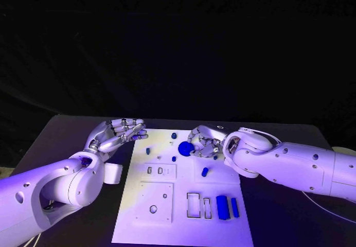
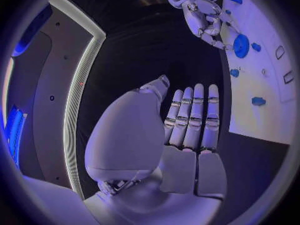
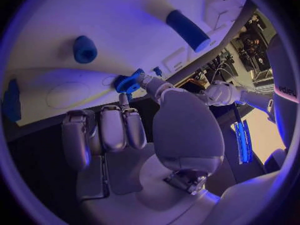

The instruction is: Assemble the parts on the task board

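Note:
The white task board (image 1: 185, 226) lies in the middle of the black table. My right hand (image 1: 208, 141) hovers over the board's far half and pinches a round blue disc (image 1: 185, 148) between thumb and fingers; the same disc (image 3: 128, 82) sits at the fingertips beside a faint round outline on the board (image 3: 69, 15). Whether the disc touches the board I cannot tell. My left hand (image 1: 119, 133) is at the board's far left corner, off the plate, holding nothing. Its fingers (image 2: 192, 117) lie straight, side by side. From there the right hand (image 2: 205, 12) and the disc (image 2: 241, 46) are seen too.
Small blue pegs (image 1: 174, 136) (image 1: 147, 151) (image 1: 205, 172) stand or lie on the board's far half. Two long blue bars (image 1: 221, 207) (image 1: 234, 207) lie near the front right beside narrow slots (image 1: 193, 205). A blue cylinder (image 3: 187, 30) and a short peg (image 3: 85, 49) lie close to the right hand.

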`<move>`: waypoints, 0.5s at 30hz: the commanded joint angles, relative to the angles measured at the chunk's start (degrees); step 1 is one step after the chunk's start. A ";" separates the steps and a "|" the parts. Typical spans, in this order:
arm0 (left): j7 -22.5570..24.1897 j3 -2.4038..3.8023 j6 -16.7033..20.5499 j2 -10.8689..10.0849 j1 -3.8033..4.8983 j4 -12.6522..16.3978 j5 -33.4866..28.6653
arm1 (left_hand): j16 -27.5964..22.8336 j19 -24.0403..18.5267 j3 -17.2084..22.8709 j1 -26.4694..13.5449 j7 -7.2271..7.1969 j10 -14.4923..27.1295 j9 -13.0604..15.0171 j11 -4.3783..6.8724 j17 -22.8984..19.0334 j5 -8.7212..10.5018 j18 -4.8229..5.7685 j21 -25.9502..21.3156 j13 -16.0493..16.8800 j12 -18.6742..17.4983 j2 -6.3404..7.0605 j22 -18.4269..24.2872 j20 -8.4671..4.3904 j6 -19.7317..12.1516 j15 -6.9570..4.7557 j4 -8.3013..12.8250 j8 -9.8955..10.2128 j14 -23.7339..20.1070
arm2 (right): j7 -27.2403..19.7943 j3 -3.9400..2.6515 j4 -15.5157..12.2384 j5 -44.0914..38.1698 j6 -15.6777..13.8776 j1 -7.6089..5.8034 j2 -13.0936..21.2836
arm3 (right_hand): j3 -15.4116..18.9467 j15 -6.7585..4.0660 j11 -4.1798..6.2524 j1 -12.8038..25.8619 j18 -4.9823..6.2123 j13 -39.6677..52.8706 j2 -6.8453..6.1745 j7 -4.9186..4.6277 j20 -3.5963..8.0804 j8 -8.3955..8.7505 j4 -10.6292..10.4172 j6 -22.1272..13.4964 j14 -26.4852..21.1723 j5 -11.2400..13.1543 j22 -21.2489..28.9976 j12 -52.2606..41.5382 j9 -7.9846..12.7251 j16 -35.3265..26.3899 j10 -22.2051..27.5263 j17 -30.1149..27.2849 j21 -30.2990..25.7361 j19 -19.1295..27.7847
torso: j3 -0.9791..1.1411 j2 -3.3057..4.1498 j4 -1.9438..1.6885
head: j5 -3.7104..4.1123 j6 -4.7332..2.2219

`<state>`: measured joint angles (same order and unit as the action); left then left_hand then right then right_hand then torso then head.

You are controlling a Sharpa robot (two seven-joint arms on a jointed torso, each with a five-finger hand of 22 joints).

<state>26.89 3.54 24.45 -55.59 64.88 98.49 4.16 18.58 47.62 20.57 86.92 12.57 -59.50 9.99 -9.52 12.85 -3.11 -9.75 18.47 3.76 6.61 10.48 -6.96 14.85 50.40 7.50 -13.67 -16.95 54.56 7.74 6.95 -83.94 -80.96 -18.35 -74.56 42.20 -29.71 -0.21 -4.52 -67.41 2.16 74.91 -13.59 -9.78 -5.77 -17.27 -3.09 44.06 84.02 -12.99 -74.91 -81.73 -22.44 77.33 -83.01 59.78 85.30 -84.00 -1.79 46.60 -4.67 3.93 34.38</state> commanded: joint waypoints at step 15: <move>0.06 0.04 -1.22 0.27 0.05 -0.13 -0.17 | -0.11 0.38 0.31 -0.09 0.30 0.01 -0.05 -0.41 0.06 0.14 -0.76 -0.10 -0.06 -0.38 0.46 0.05 -0.10 -0.28 0.22 0.08 0.36 -0.03 | 0.93 0.06 2.03 -0.55 -1.50 0.59 -2.38 | 0.51 0.35 -0.12 0.00 -0.46 6.40 0.74 0.09 -0.49 0.26 -0.34 0.12 0.36 -0.47 -9.41 -0.25 -0.17 0.21 -0.16 -0.04 -0.26 -1.44 | 0.05 0.01 -0.03 | -0.10 0.52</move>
<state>26.75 3.54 24.35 -55.45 64.88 98.30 4.14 18.58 47.62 20.57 86.92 12.57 -59.50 9.99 -9.53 12.85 -3.11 -9.75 18.47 3.76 6.61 10.48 -6.96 14.85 50.40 7.50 -13.66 -16.95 54.56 8.36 6.97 -81.99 -80.98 -19.64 -74.09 39.90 -29.40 -0.21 -4.52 -67.41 2.16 74.91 -13.59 -9.78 -5.76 -17.27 -3.40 44.06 84.02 -13.22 -74.90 -81.73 -22.56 77.33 -83.01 59.79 85.30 -84.00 -1.75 46.63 -4.74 3.86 34.84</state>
